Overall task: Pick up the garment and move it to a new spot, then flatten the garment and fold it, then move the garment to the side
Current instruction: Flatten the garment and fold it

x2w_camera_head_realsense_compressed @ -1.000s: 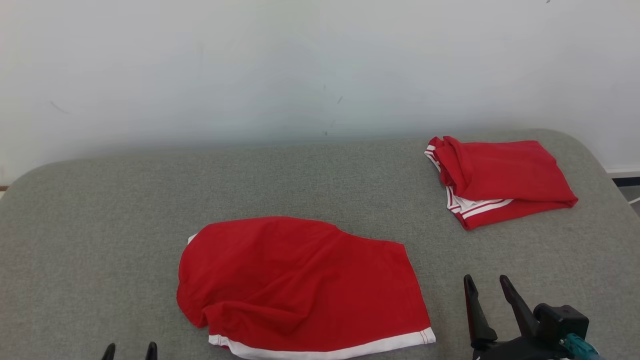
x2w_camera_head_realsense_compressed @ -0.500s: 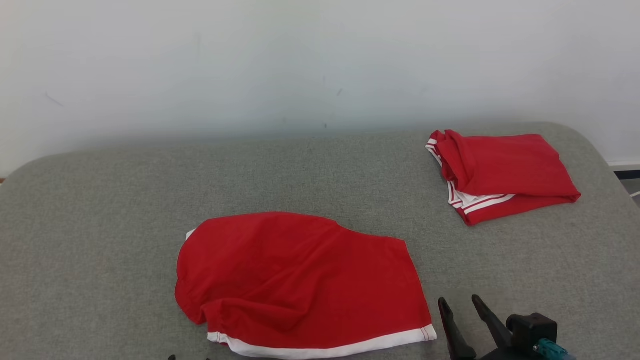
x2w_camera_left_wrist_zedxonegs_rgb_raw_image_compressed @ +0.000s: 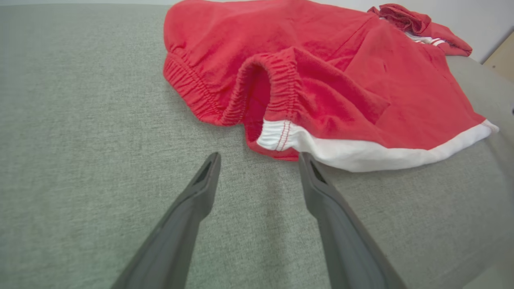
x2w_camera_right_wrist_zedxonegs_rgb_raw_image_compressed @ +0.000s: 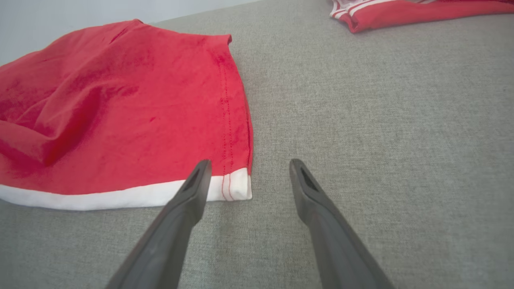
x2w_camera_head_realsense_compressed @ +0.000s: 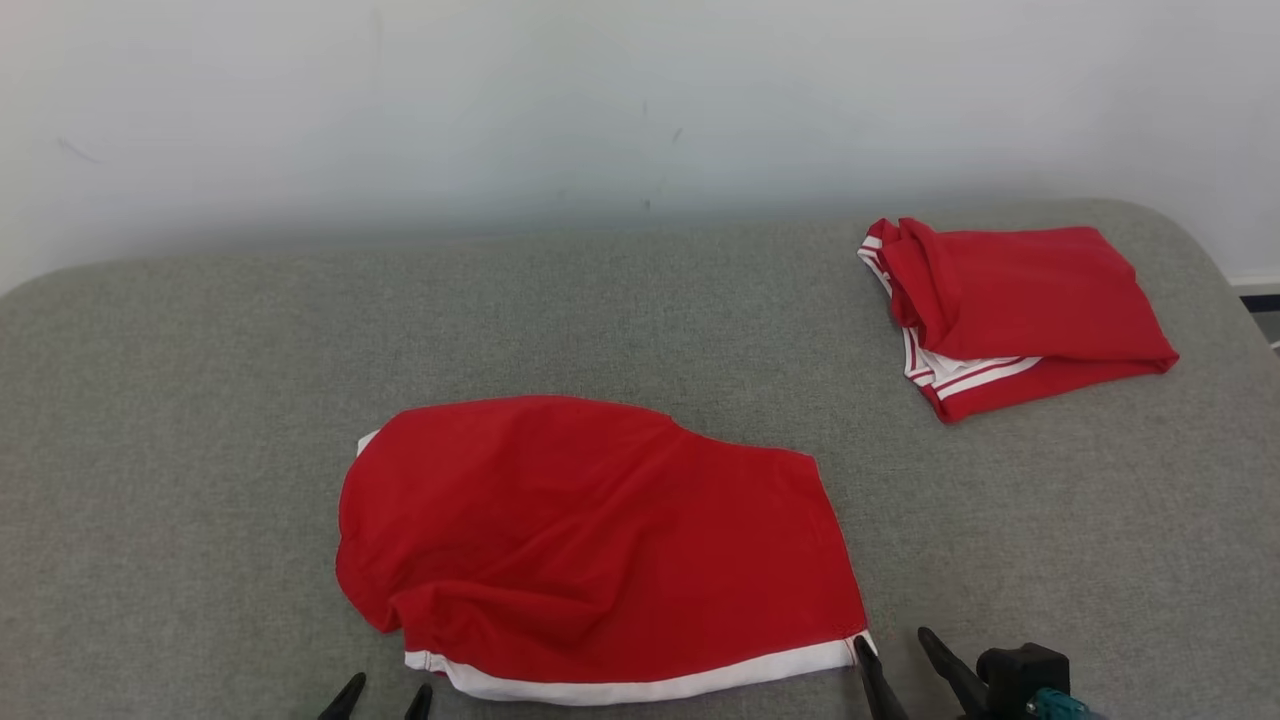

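Note:
The garment (x2w_camera_head_realsense_compressed: 600, 540) is a pair of red shorts with a white hem band, lying loosely spread in the middle of the grey padded surface (x2w_camera_head_realsense_compressed: 200, 400). My left gripper (x2w_camera_head_realsense_compressed: 385, 692) is open at the bottom edge, just short of the garment's near left corner. In the left wrist view the left gripper (x2w_camera_left_wrist_zedxonegs_rgb_raw_image_compressed: 259, 157) points at the elastic waistband fold (x2w_camera_left_wrist_zedxonegs_rgb_raw_image_compressed: 281, 84), with nothing between its fingers. My right gripper (x2w_camera_head_realsense_compressed: 895, 648) is open beside the near right corner. The right wrist view shows the right gripper (x2w_camera_right_wrist_zedxonegs_rgb_raw_image_compressed: 251, 162) straddling the hem corner (x2w_camera_right_wrist_zedxonegs_rgb_raw_image_compressed: 237, 188) without gripping it.
A second red garment (x2w_camera_head_realsense_compressed: 1020, 310), folded with white striped trim, lies at the back right of the surface; it also shows as folded red cloth (x2w_camera_right_wrist_zedxonegs_rgb_raw_image_compressed: 401, 12) in the right wrist view. A pale wall (x2w_camera_head_realsense_compressed: 640, 100) stands behind. The surface's right edge (x2w_camera_head_realsense_compressed: 1235, 300) curves away.
The head camera has tilted, shifting the picture up. My right gripper has drawn left and nearer, to the garment's right hem corner. My left gripper has moved right towards the left corner.

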Available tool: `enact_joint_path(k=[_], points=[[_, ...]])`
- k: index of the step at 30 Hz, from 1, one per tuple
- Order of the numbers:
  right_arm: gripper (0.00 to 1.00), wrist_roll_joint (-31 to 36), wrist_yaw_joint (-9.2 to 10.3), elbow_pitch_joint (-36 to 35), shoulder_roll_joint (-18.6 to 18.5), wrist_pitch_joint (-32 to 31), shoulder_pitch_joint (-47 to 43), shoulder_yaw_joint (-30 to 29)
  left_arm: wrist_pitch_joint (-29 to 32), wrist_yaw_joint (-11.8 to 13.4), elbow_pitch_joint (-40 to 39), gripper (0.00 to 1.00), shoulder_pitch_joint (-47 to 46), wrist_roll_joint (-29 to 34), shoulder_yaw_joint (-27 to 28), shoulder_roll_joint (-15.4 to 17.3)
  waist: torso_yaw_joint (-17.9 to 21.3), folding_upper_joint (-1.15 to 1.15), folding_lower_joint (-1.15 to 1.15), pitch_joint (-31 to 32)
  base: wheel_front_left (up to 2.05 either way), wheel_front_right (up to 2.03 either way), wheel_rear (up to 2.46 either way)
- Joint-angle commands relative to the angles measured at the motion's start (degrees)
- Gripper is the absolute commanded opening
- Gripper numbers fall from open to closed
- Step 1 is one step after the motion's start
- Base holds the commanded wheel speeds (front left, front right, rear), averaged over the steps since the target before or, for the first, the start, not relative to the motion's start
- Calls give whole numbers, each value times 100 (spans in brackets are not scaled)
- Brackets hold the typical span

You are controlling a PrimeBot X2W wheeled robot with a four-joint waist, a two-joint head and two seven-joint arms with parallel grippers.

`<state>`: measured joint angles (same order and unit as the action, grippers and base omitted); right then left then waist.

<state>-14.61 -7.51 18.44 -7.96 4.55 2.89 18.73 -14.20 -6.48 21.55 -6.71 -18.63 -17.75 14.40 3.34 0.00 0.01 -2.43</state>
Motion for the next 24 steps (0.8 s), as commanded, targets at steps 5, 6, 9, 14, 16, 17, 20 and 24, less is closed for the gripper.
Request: enact_joint_path(k=[5, 6, 9, 14, 16, 17, 20, 24], points=[[100, 44, 4, 283, 28, 108, 211, 116, -66, -42, 367, 100, -325, -4, -156, 8, -21, 0, -1, -115, 0, 0, 0], [100, 46, 4, 339, 35, 125, 252, 152, -71, -55, 428, 100, -386, 14, -201, 9, -24, 0, -1, -126, 0, 0, 0], [100, 46, 4, 453, 70, 174, 339, 206, -95, -78, 540, 100, -540, 28, -293, -23, -34, 0, -1, -143, 0, 0, 0], [100, 58, 4, 600, 84, 211, 436, 314, -101, -84, 762, 100, -755, -1, -414, -35, -37, 0, -1, -176, 0, 0, 0], [100, 59, 4, 647, 88, 221, 487, 366, -103, -85, 837, 100, -828, -14, -467, -37, -28, 0, -1, -196, 0, 0, 0], [100, 73, 4, 671, 93, 225, 498, 392, -104, -88, 846, 100, -861, -4, -485, -40, -21, 0, -1, -206, 0, 0, 0], [100, 86, 4, 745, 100, 260, 536, 427, -104, -92, 768, 100, -902, -27, -536, -95, -24, 0, -1, -231, 0, 0, 0], [16, 115, 4, 898, 135, 233, 616, 480, -105, -92, 688, 0, -864, -67, -712, -78, -54, 0, -1, -269, 0, 0, 0]])
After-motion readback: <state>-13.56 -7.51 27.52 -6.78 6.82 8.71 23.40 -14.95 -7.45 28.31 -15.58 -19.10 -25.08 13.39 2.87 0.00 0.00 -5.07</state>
